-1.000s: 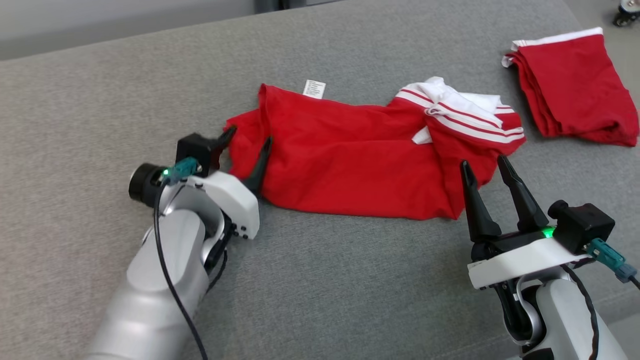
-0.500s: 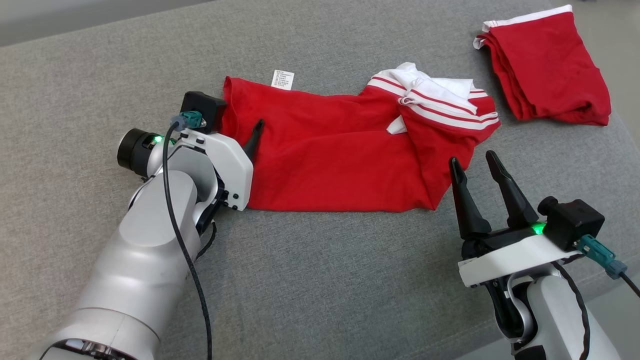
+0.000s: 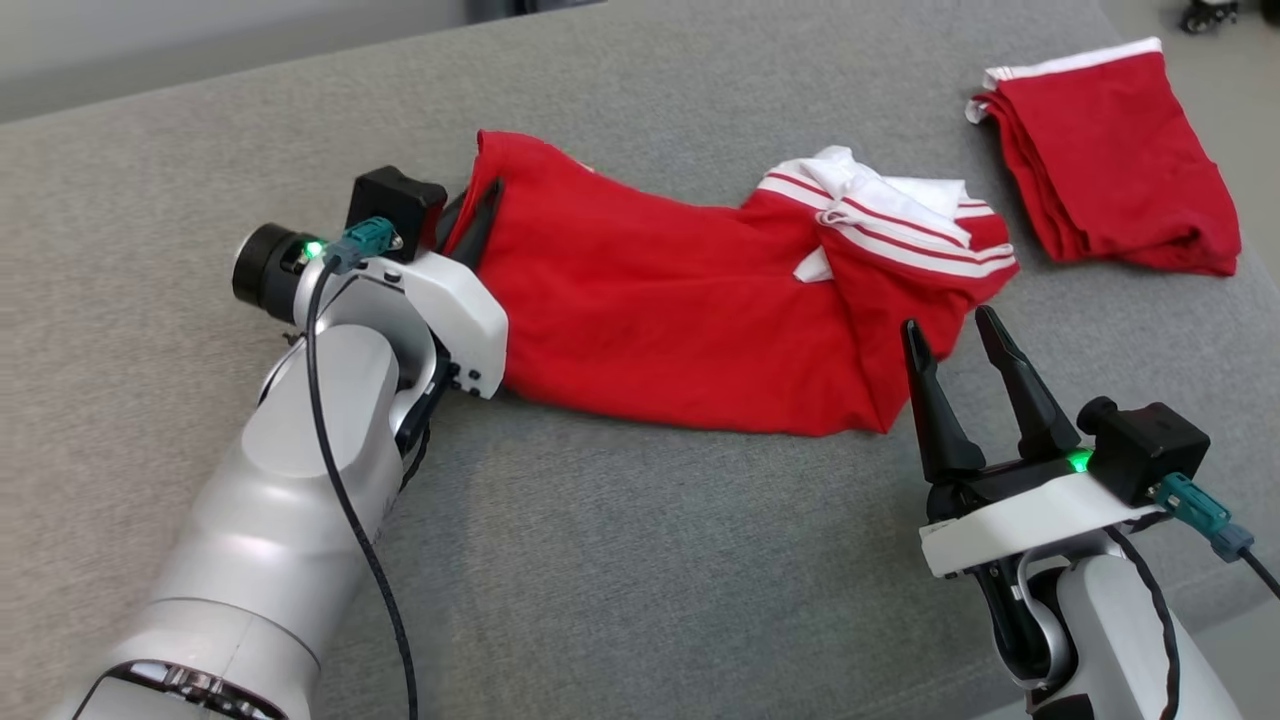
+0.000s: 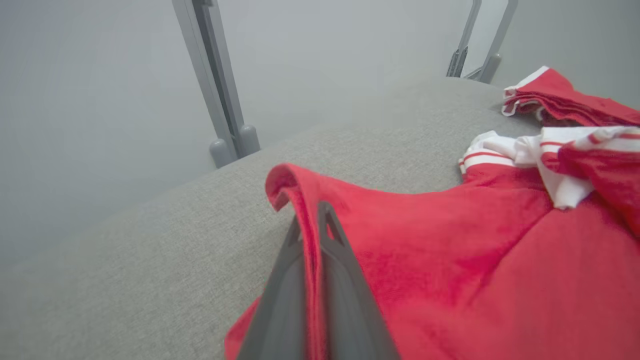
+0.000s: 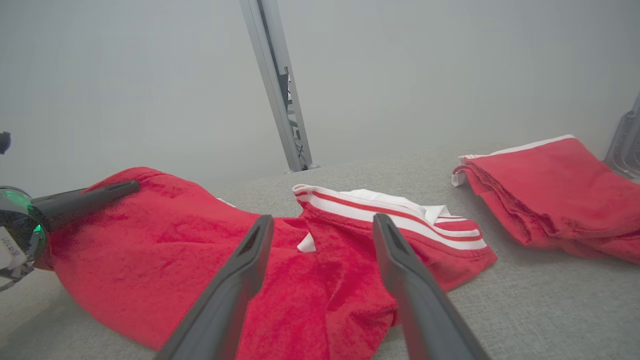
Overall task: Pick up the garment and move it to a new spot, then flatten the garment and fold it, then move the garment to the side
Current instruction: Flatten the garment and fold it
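A red garment [image 3: 680, 310] with white striped trim lies crumpled across the middle of the grey cushion. My left gripper [image 3: 478, 208] is shut on the garment's left edge, lifting it a little off the surface; in the left wrist view the red cloth [image 4: 425, 260] is pinched between the two fingers [image 4: 345, 280]. My right gripper [image 3: 953, 338] stands open just off the garment's lower right corner, with nothing between its fingers. In the right wrist view the garment [image 5: 210, 260] lies ahead of the open right gripper [image 5: 322, 222].
A second red garment [image 3: 1105, 160], folded, with a white band, rests at the cushion's far right [image 5: 555, 190]. Grey cushion [image 3: 640, 580] stretches toward me. Metal frame posts [image 4: 215, 90] stand beyond the cushion's far edge.
My left gripper has closed on the garment's left edge and raised it, hiding the white label. The head camera shifted; the right gripper stays open.
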Motion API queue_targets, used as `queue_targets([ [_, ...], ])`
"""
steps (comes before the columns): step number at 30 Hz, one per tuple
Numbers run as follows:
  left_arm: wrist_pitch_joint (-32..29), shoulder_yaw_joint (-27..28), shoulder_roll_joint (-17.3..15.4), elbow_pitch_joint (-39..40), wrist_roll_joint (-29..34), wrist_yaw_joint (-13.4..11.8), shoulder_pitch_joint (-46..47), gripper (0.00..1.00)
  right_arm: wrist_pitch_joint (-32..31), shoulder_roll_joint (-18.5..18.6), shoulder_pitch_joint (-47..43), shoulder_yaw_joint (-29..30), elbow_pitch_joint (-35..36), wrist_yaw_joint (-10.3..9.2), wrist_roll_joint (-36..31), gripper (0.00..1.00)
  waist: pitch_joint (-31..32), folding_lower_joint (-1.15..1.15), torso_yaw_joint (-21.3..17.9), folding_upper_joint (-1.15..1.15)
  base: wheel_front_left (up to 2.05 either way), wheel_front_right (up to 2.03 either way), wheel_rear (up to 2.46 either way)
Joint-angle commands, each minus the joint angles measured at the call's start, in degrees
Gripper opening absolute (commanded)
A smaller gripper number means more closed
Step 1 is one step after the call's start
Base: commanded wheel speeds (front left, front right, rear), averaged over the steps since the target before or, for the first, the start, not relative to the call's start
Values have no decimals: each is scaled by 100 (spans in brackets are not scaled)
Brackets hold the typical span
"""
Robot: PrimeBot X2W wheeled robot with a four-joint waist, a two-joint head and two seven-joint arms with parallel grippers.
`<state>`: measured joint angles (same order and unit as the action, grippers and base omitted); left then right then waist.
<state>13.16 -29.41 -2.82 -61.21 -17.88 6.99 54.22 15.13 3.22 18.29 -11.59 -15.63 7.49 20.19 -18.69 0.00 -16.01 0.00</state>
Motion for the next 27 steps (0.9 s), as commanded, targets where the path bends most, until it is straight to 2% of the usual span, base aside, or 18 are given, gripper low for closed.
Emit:
queue_targets([
  [1,121,56,-22,143,-74,-8,113,0,-1,63,-34,17,-10,0,-43,100,164,0,165,0,0,0,0],
  [3,190,151,-41,377,-98,-52,134,0,-1,92,-49,-2,-20,0,-68,100,276,0,269,0,0,0,0],
  [6,207,415,-167,1541,32,-77,1,0,-1,126,-51,-13,-14,0,-63,100,416,0,399,0,0,0,0],
  [7,207,415,-167,1541,32,-77,1,0,-1,126,-51,-13,-14,0,-63,100,416,0,399,0,0,0,0],
  [10,199,564,-306,2749,305,-22,-435,0,-1,159,-86,48,-25,0,-65,100,544,0,537,0,0,0,0],
  [13,200,464,-481,3643,524,35,-808,0,-1,188,-134,118,-46,0,-79,100,659,0,684,0,0,0,0],
  [16,201,100,-758,4238,597,49,-1284,0,-1,191,-189,166,-67,0,-84,100,756,0,826,0,0,0,0],
  [21,201,-676,-1421,5139,459,49,-2074,0,-1,203,-285,268,-105,0,-102,100,909,0,1045,0,0,0,0],
  [27,202,-2124,-2084,5505,359,50,-2741,0,-1,230,-424,420,-175,0,-97,100,1104,0,1350,0,0,0,0],
])
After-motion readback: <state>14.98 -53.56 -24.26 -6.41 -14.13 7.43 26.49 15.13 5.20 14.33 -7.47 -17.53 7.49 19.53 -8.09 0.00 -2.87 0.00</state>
